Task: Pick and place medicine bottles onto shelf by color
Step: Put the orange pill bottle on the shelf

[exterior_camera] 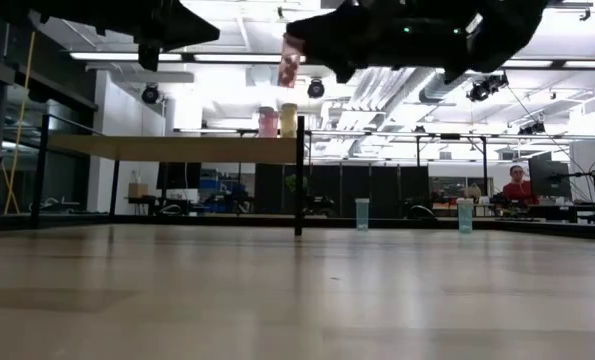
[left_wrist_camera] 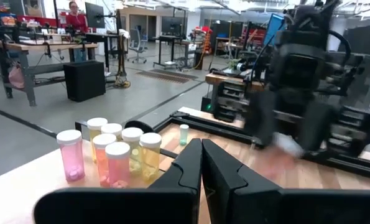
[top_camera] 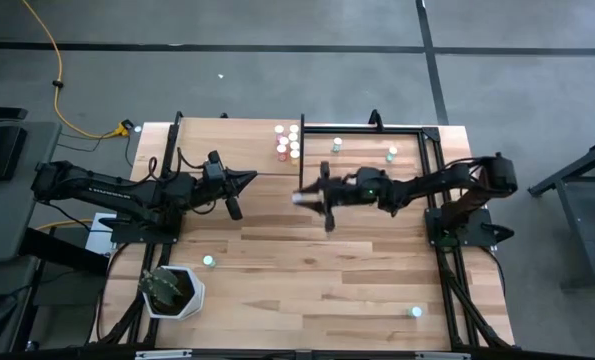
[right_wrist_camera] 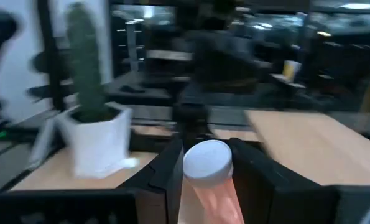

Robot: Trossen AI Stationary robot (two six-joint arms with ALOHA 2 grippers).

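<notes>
Plank worktop (top_camera: 307,270): a cluster of bottles (top_camera: 288,141) already on the shelf (top_camera: 227,135). Right end effector (top_camera: 324,199) pinching a pink bottle (right_wrist_camera: 208,180) mid-air, several left; left end effector (top_camera: 239,190) pressed together.

right gripper (exterior_camera: 295,45) high above bench (exterior_camera: 277,300), fingers clamped on pink bottle (exterior_camera: 290,62) (white cap up) | shelf (exterior_camera: 177,148): 7 bottles (exterior_camera: 278,121) at its corner, pink and yellowish | 2 blue-green bottles (exterior_camera: 362,214) on bench beyond | left gripper (exterior_camera: 192,30) overhead
</notes>
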